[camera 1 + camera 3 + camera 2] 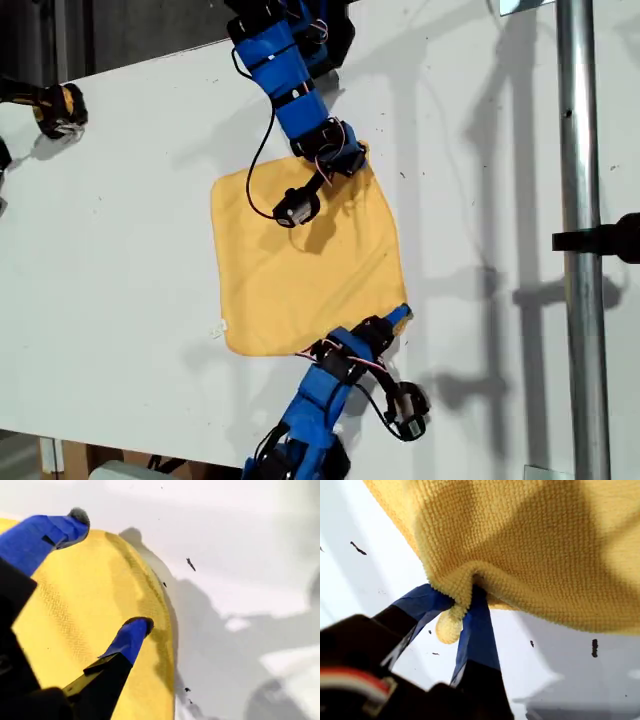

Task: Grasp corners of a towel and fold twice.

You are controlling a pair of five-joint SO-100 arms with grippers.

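Note:
The yellow-orange towel (pixel 300 275) lies spread on the white table (pixel 120 250), its small white tag (pixel 218 329) at the lower corner on the exterior view's left. My first gripper (pixel 393 322) (pixel 462 597), on the arm entering from the exterior view's top, is shut on the towel's (pixel 535 545) upper corner, which bunches between the blue fingers. My second gripper (pixel 350 160) (pixel 107 572), on the arm from the bottom, stands open over the lower corner on the exterior view's right, one finger (pixel 131 636) above the towel (pixel 75 610).
A metal pole (pixel 580 240) with a black clamp (pixel 612 238) runs down the exterior view's right. A black and yellow object (pixel 58 108) sits at the upper left of the exterior view. Small dark specks (pixel 190 564) mark the table beyond the towel.

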